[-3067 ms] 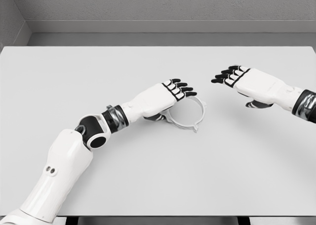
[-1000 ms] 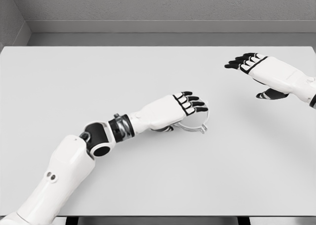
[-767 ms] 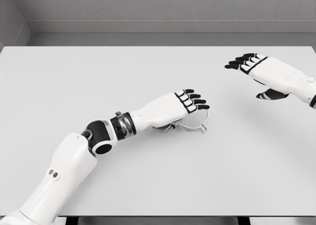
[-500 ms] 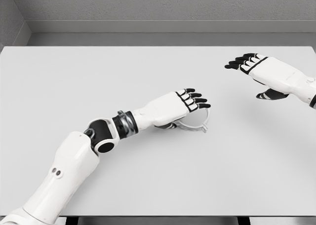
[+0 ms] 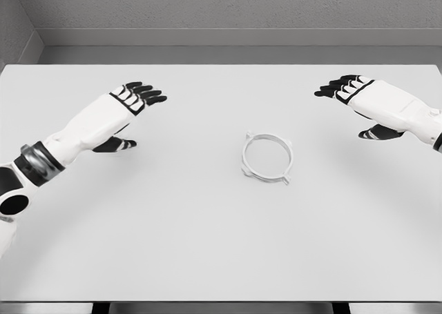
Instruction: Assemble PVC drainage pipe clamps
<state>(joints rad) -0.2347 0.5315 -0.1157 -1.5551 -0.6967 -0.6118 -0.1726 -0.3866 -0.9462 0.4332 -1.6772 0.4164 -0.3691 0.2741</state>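
A pale grey ring-shaped pipe clamp [image 5: 266, 157] with small ears lies flat on the white table [image 5: 207, 245], a little right of the middle, with nothing touching it. My left hand [image 5: 128, 110] hovers at the left, well away from the clamp, fingers spread and holding nothing. My right hand [image 5: 349, 96] hangs at the upper right, also open and apart from the clamp.
The table's far edge meets a grey ledge and a rough grey wall [image 5: 228, 10]. Only the clamp lies on the tabletop.
My left hand has let go of the clamp and drawn back to the left. The clamp now lies uncovered and flat. The right hand has stayed still over the last second.
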